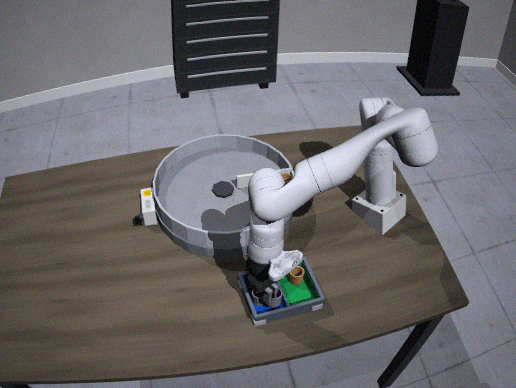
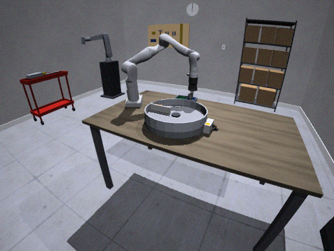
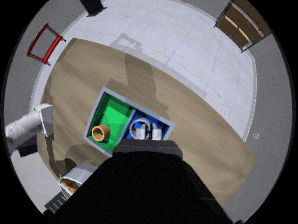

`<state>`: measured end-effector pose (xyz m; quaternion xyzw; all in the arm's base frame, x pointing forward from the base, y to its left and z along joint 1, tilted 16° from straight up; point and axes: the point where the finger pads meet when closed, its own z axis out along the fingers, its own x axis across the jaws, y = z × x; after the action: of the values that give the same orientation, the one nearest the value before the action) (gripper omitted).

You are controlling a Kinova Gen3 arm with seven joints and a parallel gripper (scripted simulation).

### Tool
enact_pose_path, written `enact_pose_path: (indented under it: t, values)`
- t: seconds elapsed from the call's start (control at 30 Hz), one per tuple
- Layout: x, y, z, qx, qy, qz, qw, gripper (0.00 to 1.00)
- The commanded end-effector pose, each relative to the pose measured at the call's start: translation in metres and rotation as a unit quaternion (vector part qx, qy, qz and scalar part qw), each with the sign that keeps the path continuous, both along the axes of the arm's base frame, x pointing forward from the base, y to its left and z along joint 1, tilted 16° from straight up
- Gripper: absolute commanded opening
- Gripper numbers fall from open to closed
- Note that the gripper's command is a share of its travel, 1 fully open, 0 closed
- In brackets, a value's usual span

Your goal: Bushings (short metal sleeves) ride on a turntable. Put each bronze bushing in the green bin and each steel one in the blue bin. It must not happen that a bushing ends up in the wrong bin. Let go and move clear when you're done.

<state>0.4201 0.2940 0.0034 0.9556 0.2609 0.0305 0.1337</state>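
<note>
We see a bronze bushing upright in the green bin, and steel bushings in the adjoining blue bin on the table.

We see the round grey turntable on the wooden table. Just beside the turntable sits the two-compartment bin tray; a bronze bushing stands in its green bin, beside the blue bin.

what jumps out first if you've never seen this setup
The white arm arches over the big grey turntable at the table's middle. Its gripper is down in the blue bin, jaws shut on a steel bushing. A bronze bushing stands in the green bin beside it.
</note>
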Motion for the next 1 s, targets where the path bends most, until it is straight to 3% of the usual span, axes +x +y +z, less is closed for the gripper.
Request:
enact_pose_path:
  t: [0.0,0.97]
  values:
    - [0.000,-0.001,-0.002,-0.001,0.000,-0.001,1.000,0.00]
    - [0.002,-0.004,-0.013,-0.001,0.000,-0.001,1.000,0.00]
